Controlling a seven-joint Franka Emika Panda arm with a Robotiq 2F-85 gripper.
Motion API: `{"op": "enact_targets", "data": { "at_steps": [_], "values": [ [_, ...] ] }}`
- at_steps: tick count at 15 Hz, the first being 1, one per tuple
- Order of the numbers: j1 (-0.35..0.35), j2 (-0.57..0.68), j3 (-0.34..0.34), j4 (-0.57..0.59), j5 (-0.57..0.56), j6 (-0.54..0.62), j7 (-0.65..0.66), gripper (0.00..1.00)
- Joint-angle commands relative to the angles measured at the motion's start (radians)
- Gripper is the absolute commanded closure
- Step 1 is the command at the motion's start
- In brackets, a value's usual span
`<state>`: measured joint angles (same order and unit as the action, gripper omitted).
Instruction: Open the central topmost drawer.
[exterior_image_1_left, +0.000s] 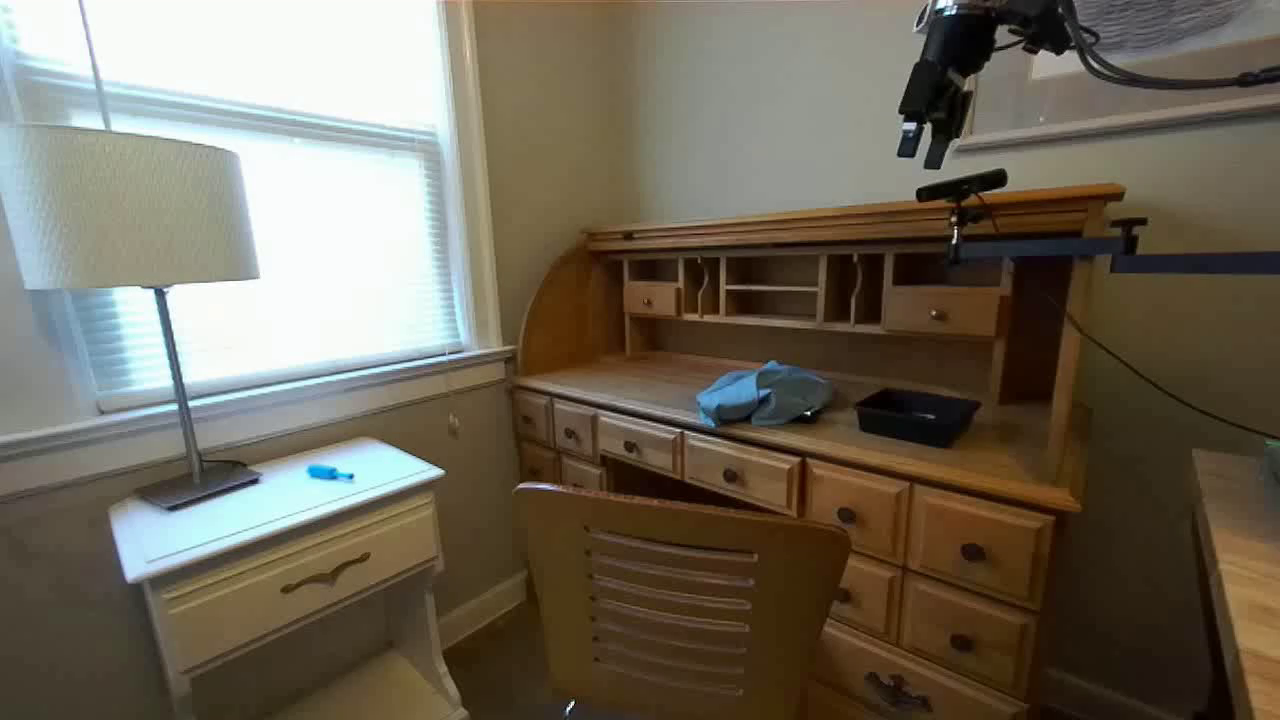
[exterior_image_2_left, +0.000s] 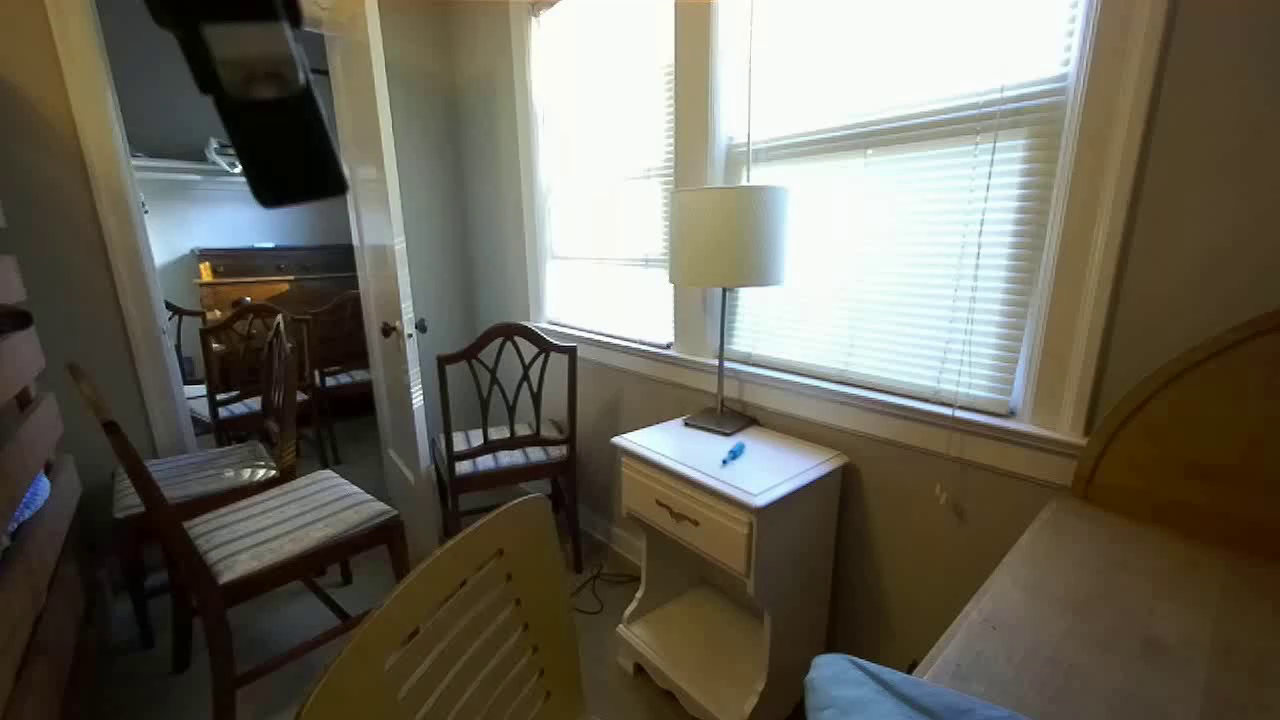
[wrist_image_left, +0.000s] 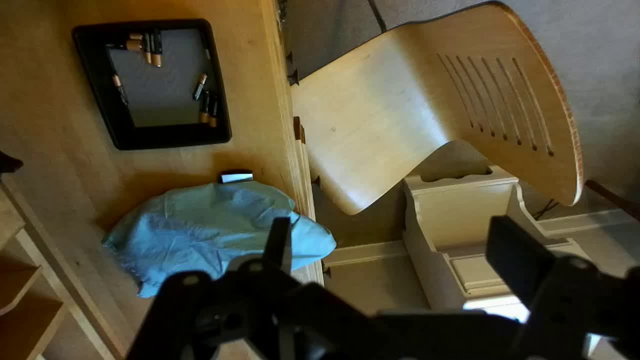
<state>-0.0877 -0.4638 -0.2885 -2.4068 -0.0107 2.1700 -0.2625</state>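
1. Central topmost drawer (exterior_image_1_left: 705, 463): honey-coloured wood with dark pulls (exterior_image_1_left: 730, 475), set below the front edge of the roll-top desk (exterior_image_1_left: 650, 368). Its end toward the deeper side drawers (exterior_image_1_left: 980, 545) appeared to stand slightly proud; the slanting angle left this uncertain. No wide opening showed, so the task was judged to be at its beginning.

2. Gripper (exterior_image_1_left: 922, 153): fingers (wrist_image_left: 517, 257) spread well apart, nothing between them. It hung high above the desk, pointing downward. The spread was presumably meant for taking a pull or the drawer's front; the height gave clearance over everything beneath.

3. Wooden chair (exterior_image_1_left: 690, 590): stood directly before the drawer, as a desk chair belongs. In the wrist view its seat ran to the desk edge, so it would likely limit both the approach and the drawer's outward travel.

4. Blue cloth (exterior_image_1_left: 765, 392): heaped on the desk, one end lapping the front edge above the drawer; judged a possible snag.

5. Black tray (exterior_image_1_left: 905, 425): on the desk, apart from the cloth. It held loose batteries (wrist_image_left: 156, 47), its raised walls presumably there to stop them rolling.
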Motion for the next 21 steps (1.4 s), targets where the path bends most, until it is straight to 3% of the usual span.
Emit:
{"op": "enact_targets", "data": {
  "at_steps": [1, 6, 13, 21],
  "values": [
    [-0.020, 0.003, 0.017, 0.002, 0.011, -0.003, -0.008, 0.00],
    [-0.004, 0.024, 0.011, 0.012, 0.060, 0.024, 0.005, 0.00],
    [0.041, 0.213, 0.085, 0.010, 0.129, 0.469, 0.078, 0.00],
    [0.054, 0.550, 0.154, 0.127, 0.189, 0.647, 0.051, 0.00]
  ]
}}
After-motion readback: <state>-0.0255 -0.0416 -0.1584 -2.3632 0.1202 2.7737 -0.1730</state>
